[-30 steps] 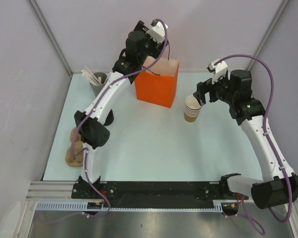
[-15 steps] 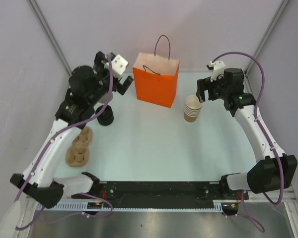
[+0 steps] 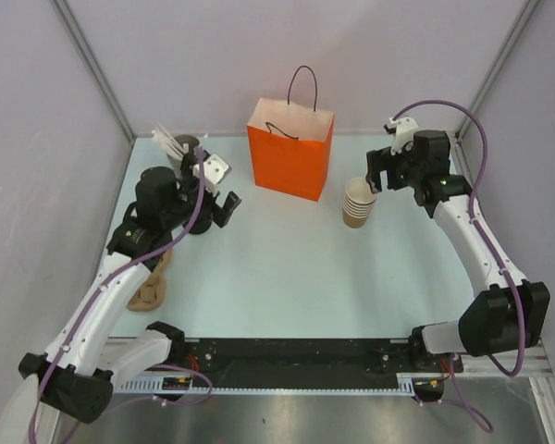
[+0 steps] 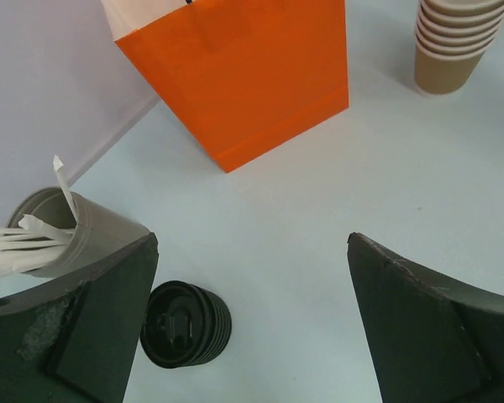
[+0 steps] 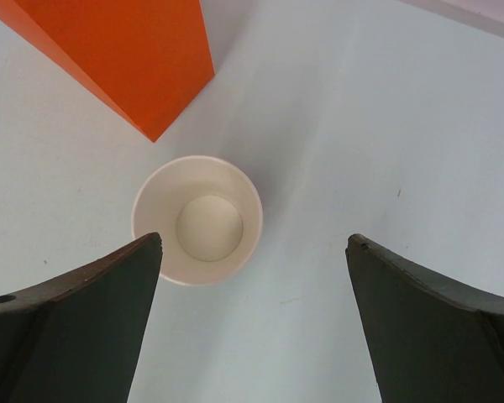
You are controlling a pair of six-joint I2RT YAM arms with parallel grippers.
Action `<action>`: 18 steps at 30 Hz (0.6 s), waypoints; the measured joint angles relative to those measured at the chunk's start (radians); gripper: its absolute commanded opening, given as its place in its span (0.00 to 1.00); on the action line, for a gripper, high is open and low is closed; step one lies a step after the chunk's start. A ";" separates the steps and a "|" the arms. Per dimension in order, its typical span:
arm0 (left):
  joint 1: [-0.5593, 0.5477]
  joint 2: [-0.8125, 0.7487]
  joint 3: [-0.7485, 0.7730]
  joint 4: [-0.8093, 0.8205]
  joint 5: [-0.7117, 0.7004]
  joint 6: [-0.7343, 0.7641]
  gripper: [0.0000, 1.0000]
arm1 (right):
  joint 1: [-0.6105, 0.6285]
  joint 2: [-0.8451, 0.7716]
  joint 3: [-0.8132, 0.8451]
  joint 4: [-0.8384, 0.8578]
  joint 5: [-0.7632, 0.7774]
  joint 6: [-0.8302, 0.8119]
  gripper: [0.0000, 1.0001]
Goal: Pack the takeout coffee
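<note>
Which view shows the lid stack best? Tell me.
Left wrist: the lid stack shows close and nearly whole, both its top and its ribbed side. Top external shows it small, dark and partly hidden by the left arm. Right wrist misses it.

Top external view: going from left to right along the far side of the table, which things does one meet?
Grey cup holding white sticks → orange paper bag → stack of lidless tan paper cups.
</note>
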 measured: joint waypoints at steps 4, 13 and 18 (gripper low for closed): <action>0.023 -0.062 -0.101 0.105 0.008 -0.073 1.00 | 0.002 -0.007 -0.009 0.006 0.009 -0.003 0.97; 0.066 0.034 -0.167 0.234 0.010 -0.205 0.99 | 0.001 -0.064 -0.017 0.016 0.019 -0.007 0.92; 0.066 0.046 -0.240 0.292 -0.060 -0.234 0.99 | 0.000 -0.064 -0.020 0.020 0.027 -0.007 0.85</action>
